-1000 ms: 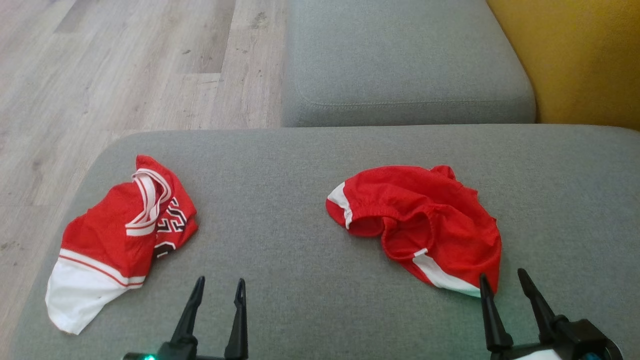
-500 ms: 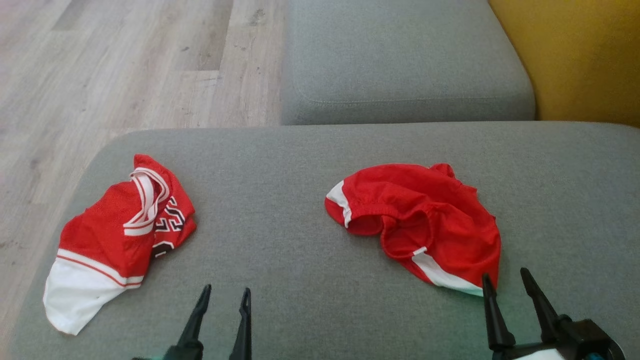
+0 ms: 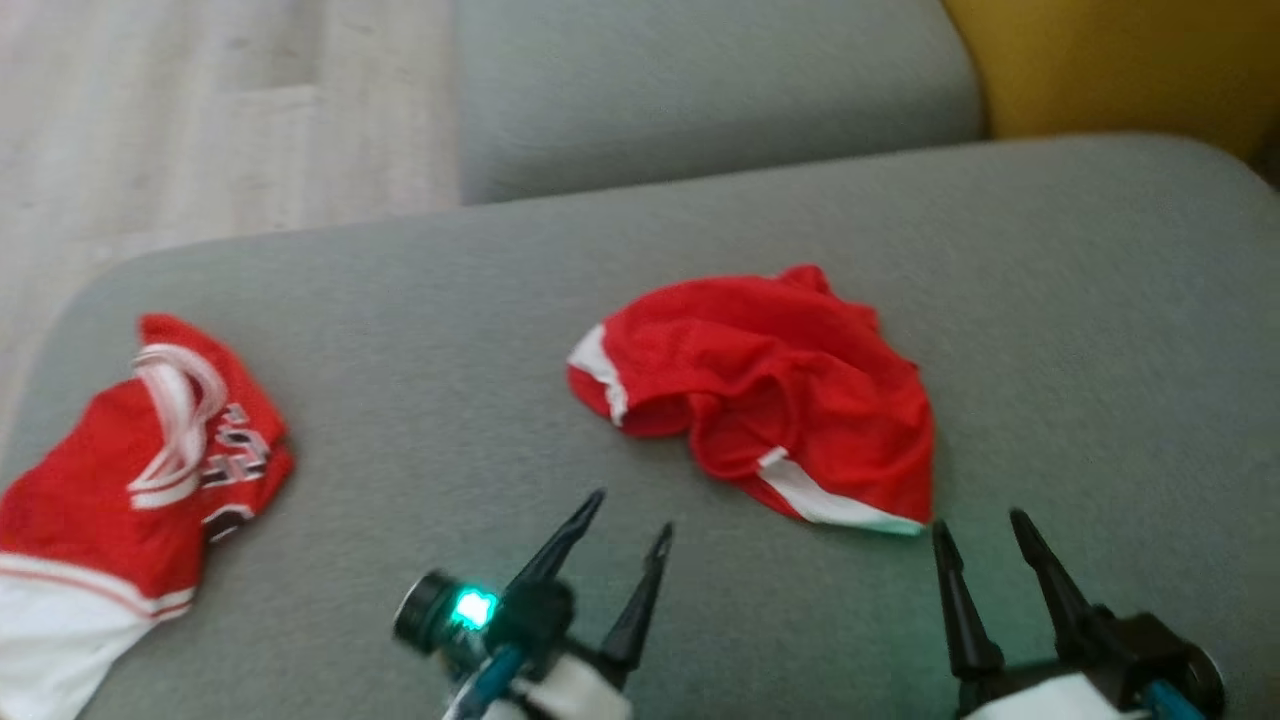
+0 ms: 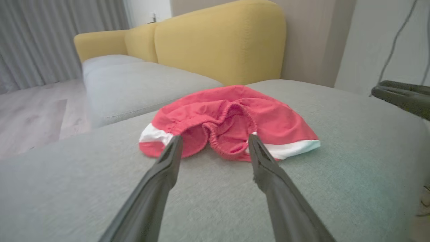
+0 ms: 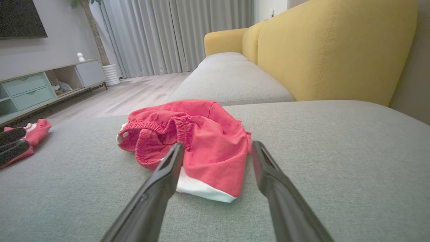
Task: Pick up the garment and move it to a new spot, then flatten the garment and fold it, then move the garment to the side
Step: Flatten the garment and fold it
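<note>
The garment (image 3: 770,400) is a crumpled pair of red shorts with white trim, lying on the grey sofa cushion (image 3: 420,300). In the head view my left gripper (image 3: 631,512) stands open just short of the garment's near left edge. My right gripper (image 3: 978,521) is open beside its near right corner. The left wrist view looks along the open left gripper (image 4: 215,137) at the elastic waistband of the garment (image 4: 231,111). From the right wrist, the open right gripper (image 5: 218,144) frames the white hem of the garment (image 5: 208,134). Neither gripper holds anything.
A red and white jersey (image 3: 130,470) lies at the cushion's left end, near its edge. A second grey cushion (image 3: 700,90) and the yellow backrest (image 3: 1100,60) lie beyond. Wooden floor (image 3: 150,120) is at the far left. Bare cushion surrounds the shorts.
The head camera has swung, shifting the whole picture left. My left gripper has moved right and forward, towards the shorts. The right gripper holds its place beside them.
</note>
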### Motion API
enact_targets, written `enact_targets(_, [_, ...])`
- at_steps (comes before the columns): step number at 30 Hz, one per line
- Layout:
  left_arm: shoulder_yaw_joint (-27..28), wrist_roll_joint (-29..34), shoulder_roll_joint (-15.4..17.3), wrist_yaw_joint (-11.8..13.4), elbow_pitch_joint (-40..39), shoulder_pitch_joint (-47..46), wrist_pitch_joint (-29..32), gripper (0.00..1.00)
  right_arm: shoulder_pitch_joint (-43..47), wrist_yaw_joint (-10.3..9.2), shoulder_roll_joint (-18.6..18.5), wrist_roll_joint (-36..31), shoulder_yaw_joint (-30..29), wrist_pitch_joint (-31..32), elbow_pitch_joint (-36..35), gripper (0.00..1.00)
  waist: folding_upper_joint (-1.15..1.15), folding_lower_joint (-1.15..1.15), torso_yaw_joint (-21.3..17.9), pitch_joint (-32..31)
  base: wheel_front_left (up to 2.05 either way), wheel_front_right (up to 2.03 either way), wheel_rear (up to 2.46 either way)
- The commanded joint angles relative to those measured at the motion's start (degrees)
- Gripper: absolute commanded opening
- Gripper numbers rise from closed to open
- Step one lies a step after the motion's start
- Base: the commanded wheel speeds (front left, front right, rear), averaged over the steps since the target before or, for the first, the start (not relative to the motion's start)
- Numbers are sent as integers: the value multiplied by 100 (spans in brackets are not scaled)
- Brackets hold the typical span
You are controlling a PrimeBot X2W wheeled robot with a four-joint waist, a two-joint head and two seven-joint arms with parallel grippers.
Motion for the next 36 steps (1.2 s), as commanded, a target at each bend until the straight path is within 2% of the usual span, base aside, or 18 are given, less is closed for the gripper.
enact_targets(1, [114,-34,-8,34,-112,-309,-61,100,-326,39,-44,-7,148,-22,-184,100,0,-1,-296,247,0,0,0])
enact_targets(7, [-575,-299,-8,238,666,-1410,-61,100,-590,39,-44,19,182,-22,-249,100,0,-1,-883,822,0,0,0])
enact_targets(9, [-814,-451,-8,244,887,-1846,-61,100,-728,39,-44,40,173,-22,-243,100,0,-1,-1157,1042,0,0,0])
enact_targets(14, [-1116,-648,-8,201,1283,-2250,-61,100,-860,39,-44,100,174,-22,-237,100,0,-1,-1528,1229,0,0,0])
enact_targets(19, [-1313,-906,-8,194,1787,-2453,-61,100,-927,39,-44,166,245,-22,-233,100,0,-1,-1794,1308,0,0,0])
enact_targets(28, [-1324,-1038,-8,498,2566,-2830,-61,100,-985,39,-44,249,309,-22,-212,100,0,-1,-2003,1370,0,0,0])
enact_targets(29, [-1326,-1038,-8,535,2627,-2850,-61,60,-987,39,-44,248,307,-22,-208,100,0,-1,-2009,1366,0,0,0])
enact_targets(30, [-1325,-1034,-8,566,2636,-2872,-61,39,-989,39,-44,248,299,-22,-207,100,0,-1,-2011,1360,0,0,0])
enact_targets(31, [-1318,-1035,-8,577,2609,-2883,-61,0,-988,39,-44,250,289,-22,-205,100,0,-1,-2010,1344,0,0,0])
enact_targets(36, [-1268,-1394,-8,264,1910,-2821,-61,0,-929,39,-44,244,250,-22,-160,100,0,-1,-1947,1127,0,0,0])
